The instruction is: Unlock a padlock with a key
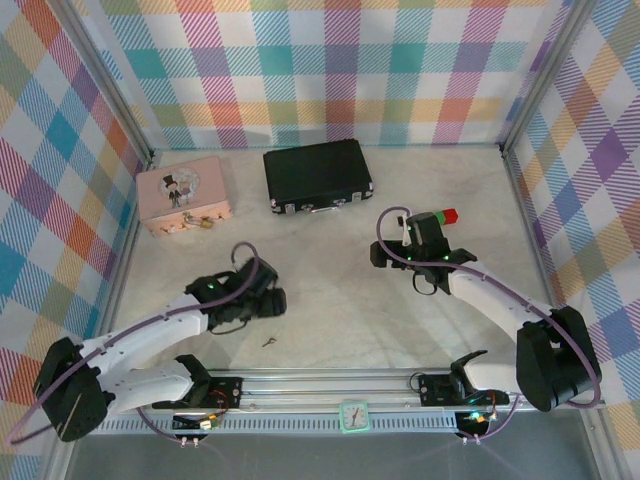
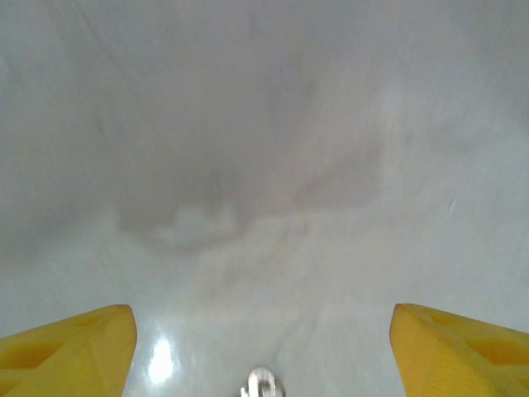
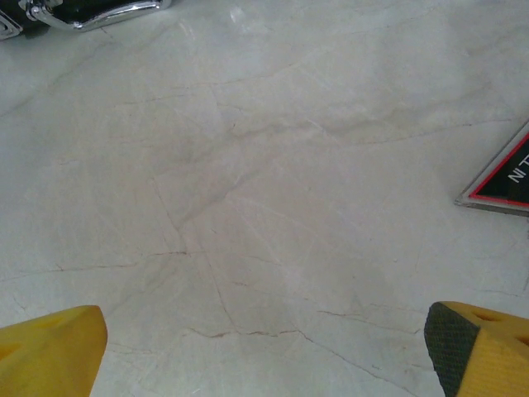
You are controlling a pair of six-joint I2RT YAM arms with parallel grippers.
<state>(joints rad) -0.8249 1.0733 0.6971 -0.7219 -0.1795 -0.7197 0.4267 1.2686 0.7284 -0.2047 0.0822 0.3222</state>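
Against the pink box (image 1: 183, 190) sits the padlock (image 1: 205, 222); left pincer (image 2: 262, 318) and right pincer (image 3: 264, 318) gape.

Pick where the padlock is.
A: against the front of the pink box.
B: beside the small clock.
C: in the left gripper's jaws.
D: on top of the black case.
A: the top view shows the padlock sitting at the front edge of the pink box.
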